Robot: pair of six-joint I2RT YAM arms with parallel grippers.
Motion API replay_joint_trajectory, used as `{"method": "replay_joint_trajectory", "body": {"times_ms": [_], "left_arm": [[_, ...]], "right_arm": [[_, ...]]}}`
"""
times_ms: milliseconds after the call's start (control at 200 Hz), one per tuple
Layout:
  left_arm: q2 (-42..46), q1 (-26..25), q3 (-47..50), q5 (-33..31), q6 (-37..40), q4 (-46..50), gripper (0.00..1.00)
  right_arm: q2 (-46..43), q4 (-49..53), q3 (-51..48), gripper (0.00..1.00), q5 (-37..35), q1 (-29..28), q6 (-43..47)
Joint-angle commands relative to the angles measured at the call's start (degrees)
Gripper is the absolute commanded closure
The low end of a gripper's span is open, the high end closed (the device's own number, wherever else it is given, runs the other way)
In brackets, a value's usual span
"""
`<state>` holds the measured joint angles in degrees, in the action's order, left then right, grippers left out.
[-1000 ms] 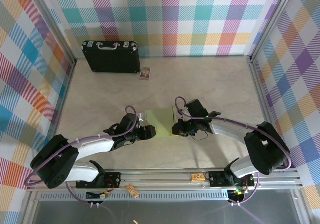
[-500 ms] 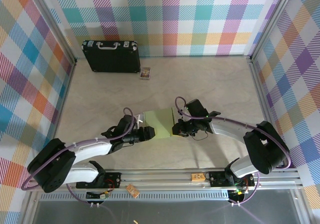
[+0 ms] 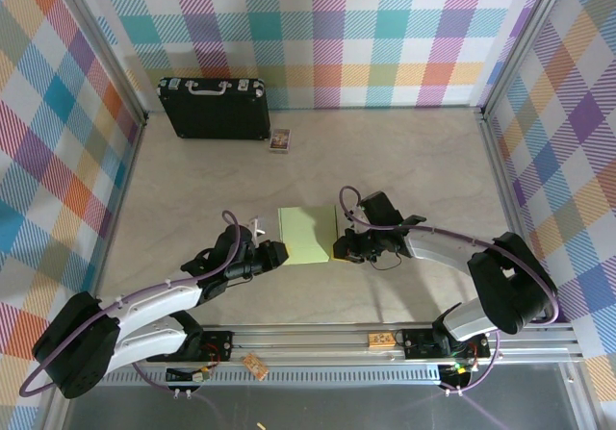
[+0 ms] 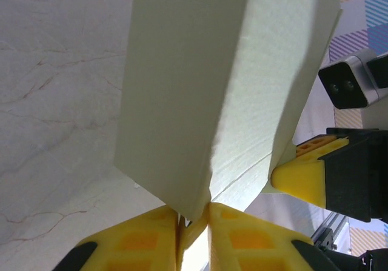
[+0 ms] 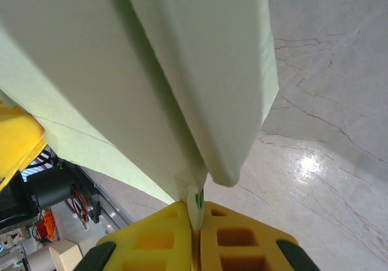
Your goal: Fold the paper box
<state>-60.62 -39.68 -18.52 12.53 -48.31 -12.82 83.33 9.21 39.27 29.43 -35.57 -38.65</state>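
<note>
Nearest the arm bases, the left gripper has its yellow fingers drawn in on the lower corner of the paper box — the card edge sits pinched in the narrow slot between them. Opposite, the right gripper is clamped tight on a thin flap at the box's other side. Between the two, the box sits mid-table, a pale green sleeve with its panels angled rather than flat. Whether its underside touches the table I cannot tell. Far back by the wall stand a black case and a small card, well apart from the work.

The step in hand looks like squaring the sleeve up, with the end flaps probably yet to close. The next move calls for the two grippers to work gently against each other — enough to set the creases without the thin card tearing or slipping out.
</note>
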Motion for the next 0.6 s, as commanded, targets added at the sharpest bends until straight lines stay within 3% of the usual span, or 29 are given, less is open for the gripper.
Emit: {"method": "replay_joint_trajectory", "body": {"times_ms": [0, 120, 205, 595], "left_arm": [[0.1, -0.5, 0.1, 0.4, -0.1, -2.1, 0.88], [-1.0, -0.6, -0.8, 0.3, 0.8, -0.7, 0.92], [-1.7, -0.5, -1.4, 0.0, 1.3, -0.1, 1.0], [-5.2, -0.6, -2.2, -0.3, 2.2, 0.6, 1.0]], "right_arm": [[0.3, -0.8, -0.5, 0.91, 1.6, -0.4, -0.3], [0.2, -0.9, -0.5, 0.91, 1.8, -0.3, -0.4], [0.1, -1.1, -0.5, 0.9, 2.0, -0.4, -0.4], [1.0, -1.4, -0.7, 0.87, 2.1, 0.4, -0.2]]}}
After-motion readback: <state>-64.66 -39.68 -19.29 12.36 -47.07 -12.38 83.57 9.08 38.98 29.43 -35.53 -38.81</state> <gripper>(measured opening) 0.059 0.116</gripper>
